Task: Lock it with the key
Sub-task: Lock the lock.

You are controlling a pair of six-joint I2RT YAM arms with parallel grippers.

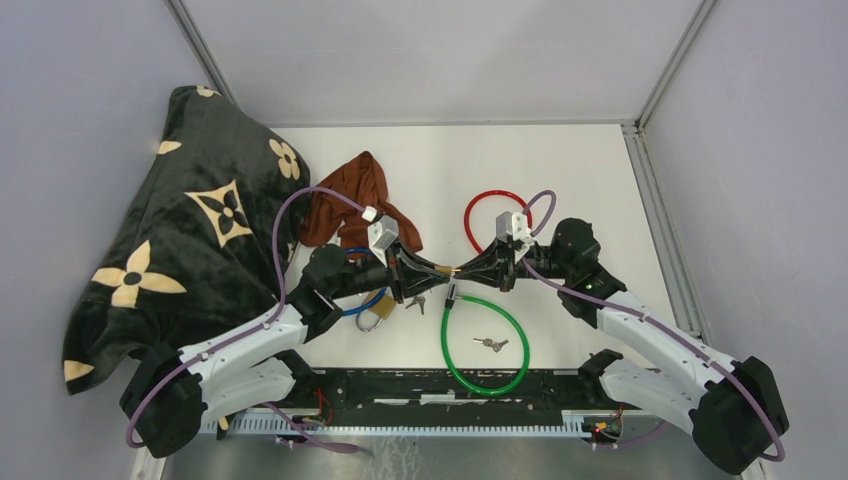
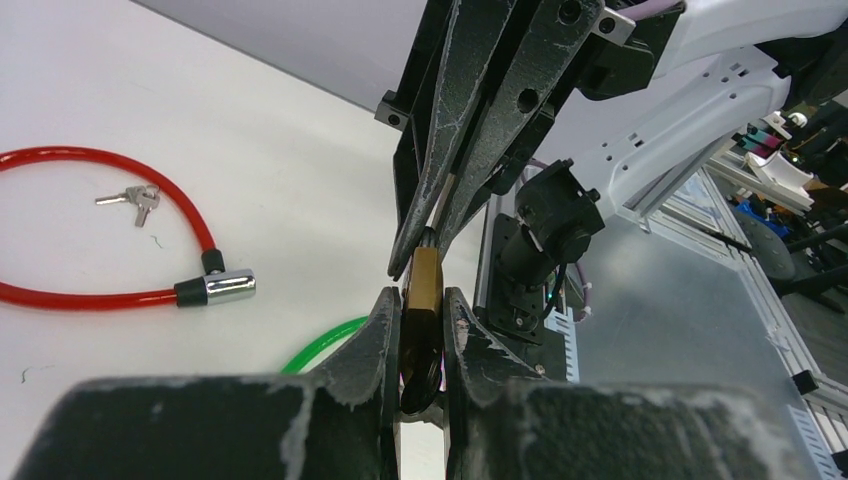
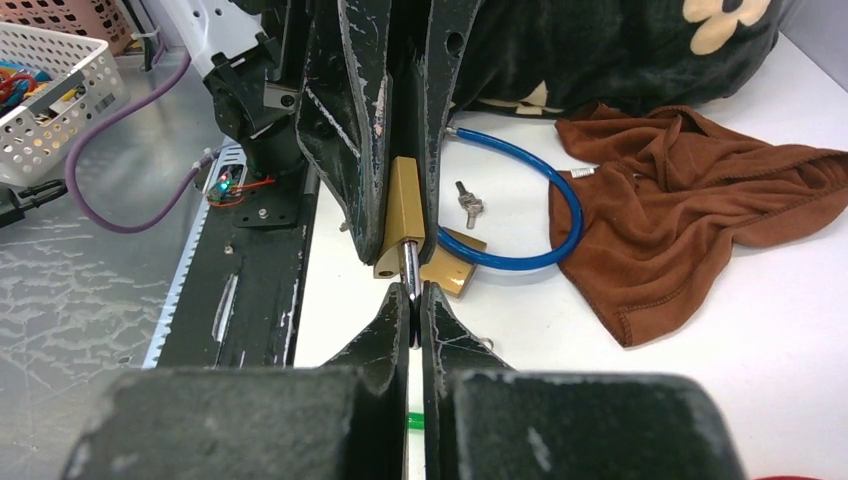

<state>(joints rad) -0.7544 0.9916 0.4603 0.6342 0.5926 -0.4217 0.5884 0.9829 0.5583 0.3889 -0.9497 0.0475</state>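
Mid-table (image 1: pixel 580 190), left hand (image 1: pixel 436 268) holds padlock (image 2: pixel 425 285) against right hand (image 1: pixel 470 270).

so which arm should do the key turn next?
Right. The right gripper is shut on what looks like the key, seated in the brass padlock; the left gripper clamps the padlock body, so it should just brace.

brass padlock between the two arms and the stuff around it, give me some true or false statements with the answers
1. The left hand grips the brass padlock. True.
2. The right hand is wide open. False: it is shut on the key at the padlock's end.
3. The green cable lock lies on the brown cloth. False: it lies on the bare table, apart from the cloth.
4. A blue cable curves beside the brown cloth. True.
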